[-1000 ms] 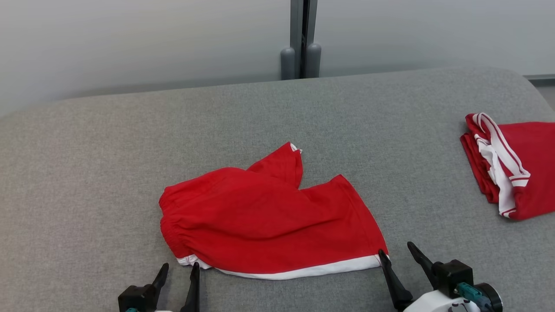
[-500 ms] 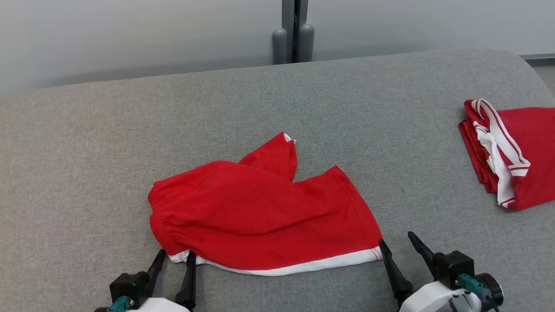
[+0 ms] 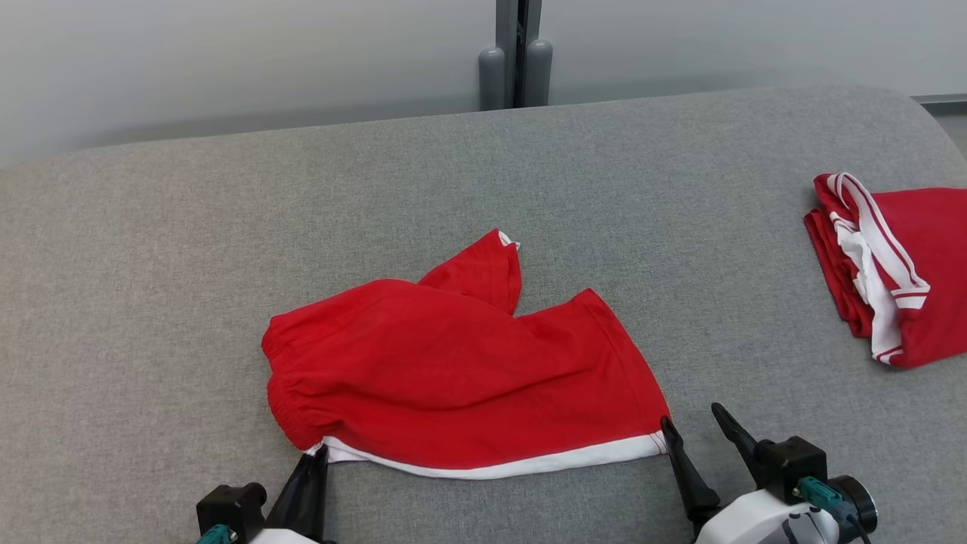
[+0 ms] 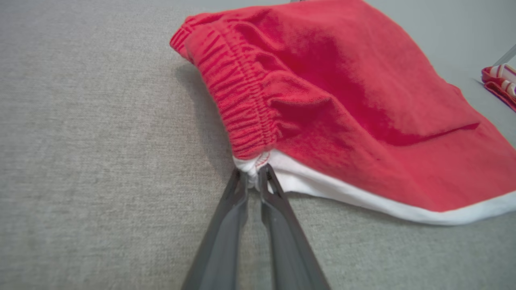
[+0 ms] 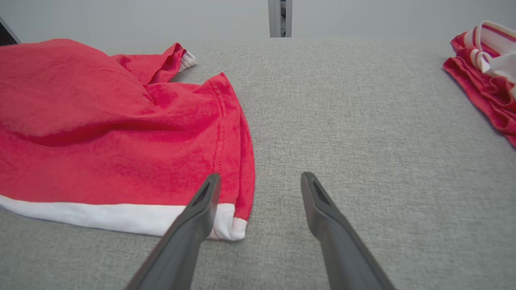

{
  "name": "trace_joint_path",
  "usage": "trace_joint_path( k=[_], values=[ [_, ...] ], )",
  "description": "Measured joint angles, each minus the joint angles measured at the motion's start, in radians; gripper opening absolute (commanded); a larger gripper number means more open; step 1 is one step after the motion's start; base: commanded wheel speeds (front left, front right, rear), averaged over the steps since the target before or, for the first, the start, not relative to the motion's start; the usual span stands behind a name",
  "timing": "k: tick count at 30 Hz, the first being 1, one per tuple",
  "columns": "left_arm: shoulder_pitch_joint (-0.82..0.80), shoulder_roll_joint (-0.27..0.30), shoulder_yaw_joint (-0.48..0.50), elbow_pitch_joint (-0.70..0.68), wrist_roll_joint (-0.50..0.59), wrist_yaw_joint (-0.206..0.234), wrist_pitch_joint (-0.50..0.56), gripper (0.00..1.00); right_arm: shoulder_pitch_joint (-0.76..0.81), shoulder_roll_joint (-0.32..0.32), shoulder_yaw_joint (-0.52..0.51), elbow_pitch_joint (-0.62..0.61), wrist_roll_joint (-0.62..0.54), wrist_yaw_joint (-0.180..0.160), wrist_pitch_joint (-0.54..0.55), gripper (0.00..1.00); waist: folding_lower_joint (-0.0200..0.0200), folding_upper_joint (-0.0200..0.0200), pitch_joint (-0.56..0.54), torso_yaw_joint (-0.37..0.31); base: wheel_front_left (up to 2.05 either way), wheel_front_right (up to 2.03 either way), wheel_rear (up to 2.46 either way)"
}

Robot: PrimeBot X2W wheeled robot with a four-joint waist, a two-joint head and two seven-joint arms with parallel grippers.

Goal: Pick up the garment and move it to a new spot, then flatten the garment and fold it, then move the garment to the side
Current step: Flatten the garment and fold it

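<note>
Red shorts with a white side band (image 3: 453,370) lie folded on the grey table, waistband to the left, one leg poking out behind. My left gripper (image 3: 319,455) is shut on the white near-left corner of the shorts (image 4: 363,121), just below the gathered waistband; the wrist view shows the left gripper (image 4: 254,175) pinching that corner. My right gripper (image 3: 691,423) stands open at the shorts' near-right corner, its left fingertip touching the white hem. In the right wrist view the right gripper (image 5: 260,177) straddles the end of that corner, with bare cloth-covered table just right of it.
A second folded red and white garment (image 3: 891,279) lies at the table's right edge, also visible as the folded garment (image 5: 483,68). The grey table (image 3: 227,227) ends at a pale wall with a grey post (image 3: 515,53) behind.
My left gripper went from open beside the waistband corner to shut on the white corner. The head camera shifted slightly. The right gripper stayed put.
</note>
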Motion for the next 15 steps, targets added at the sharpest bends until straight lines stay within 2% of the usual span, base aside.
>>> trace_joint_path(
  k=[15],
  values=[
    [-0.005, 0.0, 0.006, -0.016, 0.008, -0.008, -0.002, 0.0, 0.002, 0.0, 0.022, 0.02, -0.002, 0.0, 0.0, 1.0, 0.0, 0.0, 0.014, 0.005, 0.0, 0.0, 0.0]
  ],
)
